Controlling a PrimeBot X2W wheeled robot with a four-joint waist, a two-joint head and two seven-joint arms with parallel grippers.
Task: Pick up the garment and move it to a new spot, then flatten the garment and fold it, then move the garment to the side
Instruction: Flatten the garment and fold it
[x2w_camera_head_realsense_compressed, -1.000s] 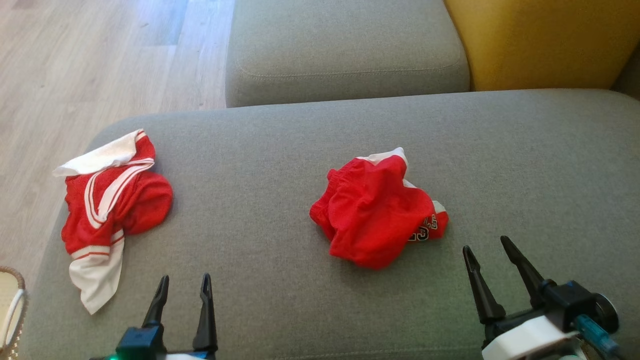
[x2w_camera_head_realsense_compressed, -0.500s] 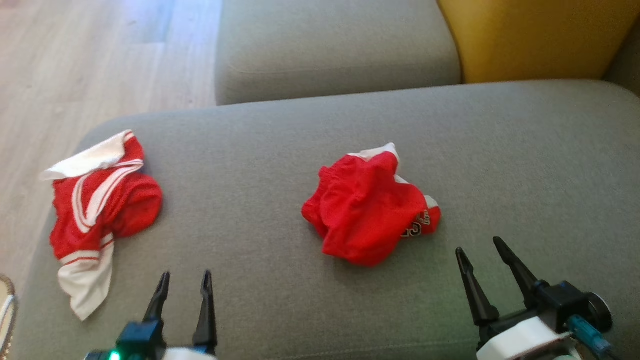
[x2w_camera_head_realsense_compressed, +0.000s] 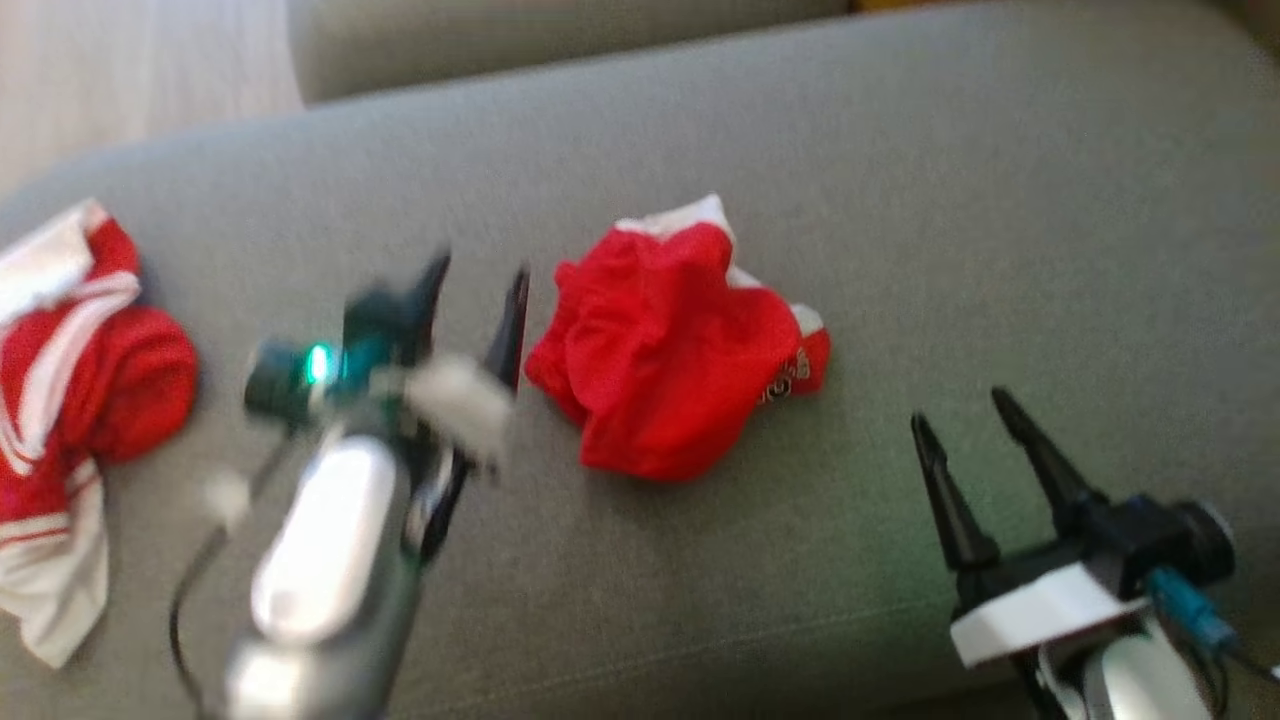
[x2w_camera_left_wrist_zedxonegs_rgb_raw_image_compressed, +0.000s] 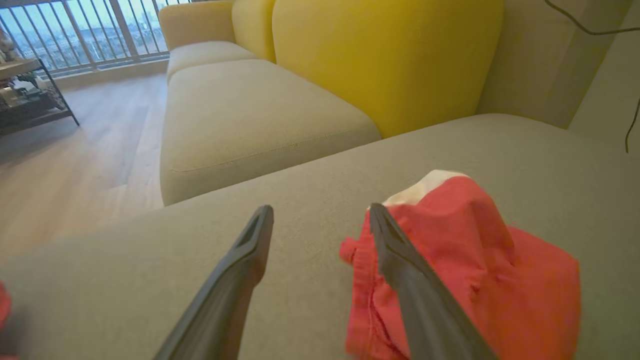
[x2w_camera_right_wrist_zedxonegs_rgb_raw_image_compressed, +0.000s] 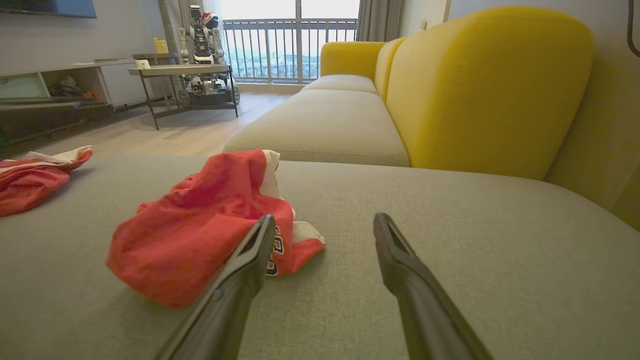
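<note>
On the left gripper (x2w_camera_head_realsense_compressed: 480, 268) — two long dark tapered fingers (x2w_camera_head_realsense_compressed: 510, 320), dark block with a green light (x2w_camera_head_realsense_compressed: 318, 362), silvery-white rounded forearm (x2w_camera_head_realsense_compressed: 325, 540), thin black cable (x2w_camera_head_realsense_compressed: 185, 610) alongside. Over on the right gripper (x2w_camera_head_realsense_compressed: 958, 408) — same black pointed fingers, white collar (x2w_camera_head_realsense_compressed: 1035, 610), black housing, teal connector (x2w_camera_head_realsense_compressed: 1185, 608).

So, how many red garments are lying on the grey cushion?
2. The crumpled garment lies in the middle of the cushion, just right of the left end effector; the striped garment lies at its left edge. None seems hidden.
</note>
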